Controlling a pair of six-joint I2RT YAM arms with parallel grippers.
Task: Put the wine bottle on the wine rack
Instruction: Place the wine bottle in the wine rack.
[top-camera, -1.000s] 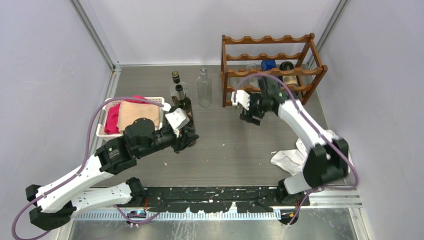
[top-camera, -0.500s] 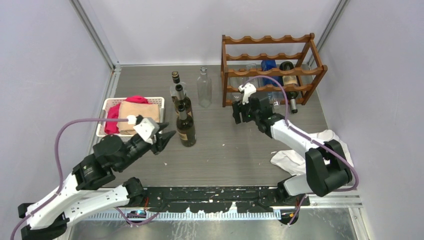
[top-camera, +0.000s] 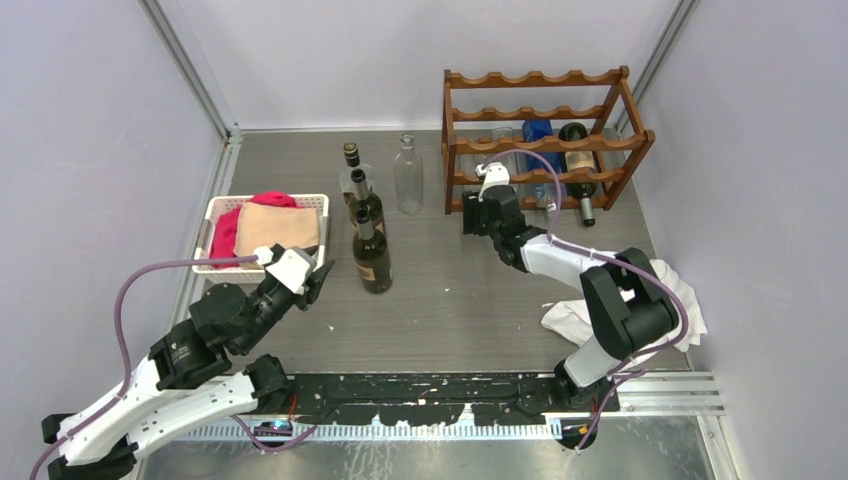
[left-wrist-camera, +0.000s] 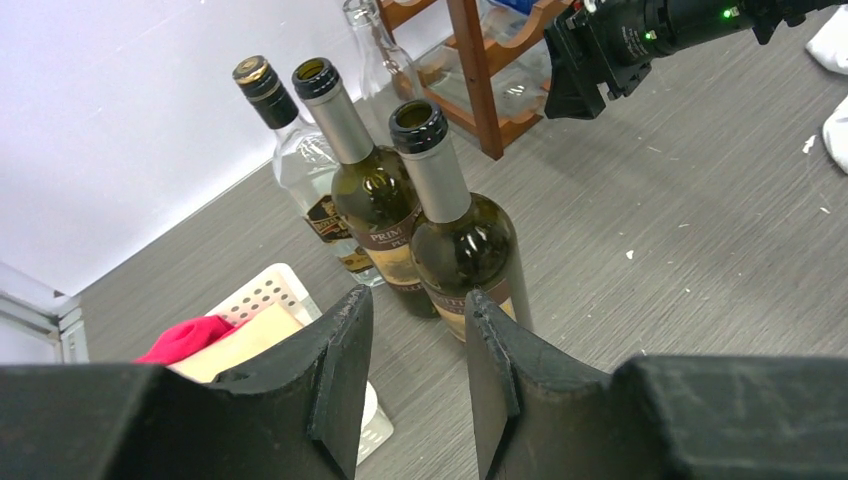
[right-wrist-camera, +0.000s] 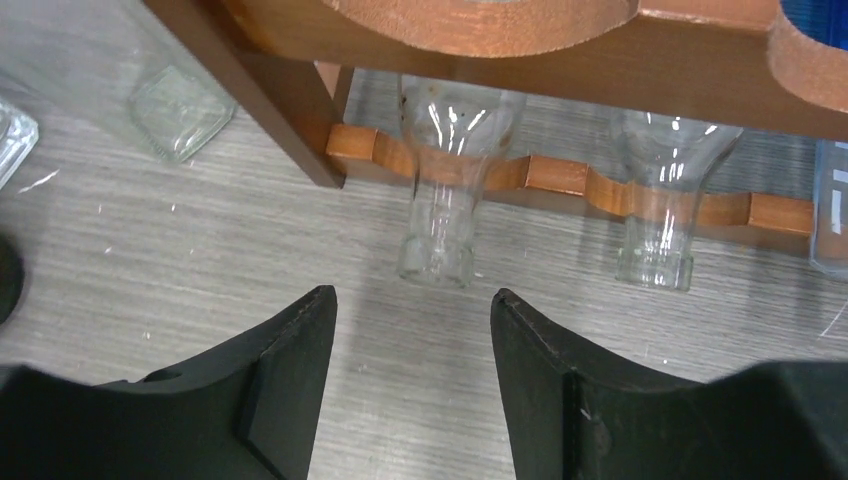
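The reddish-brown wine rack (top-camera: 590, 143) stands at the back right, with a dark bottle (top-camera: 578, 170), a blue one (top-camera: 537, 131) and clear ones lying in it. Two dark green wine bottles (top-camera: 372, 262) (top-camera: 364, 208) stand upright mid-table, in line with a clear capped bottle (top-camera: 351, 168). My left gripper (top-camera: 318, 278) sits left of the front wine bottle (left-wrist-camera: 462, 235), open and empty (left-wrist-camera: 416, 300). My right gripper (top-camera: 480, 208) is low at the rack's front left post, open and empty (right-wrist-camera: 410, 297), facing a clear bottle neck (right-wrist-camera: 437, 235) under the wavy rail (right-wrist-camera: 560, 180).
A tall clear bottle (top-camera: 407, 178) stands left of the rack. A white basket (top-camera: 203, 262) holding red and tan cloths lies at the left. A crumpled white cloth (top-camera: 575, 318) lies by the right arm's base.
My left gripper has opened further and drawn back to the left. The right arm has sunk lower and shifted a little along the rack's front.
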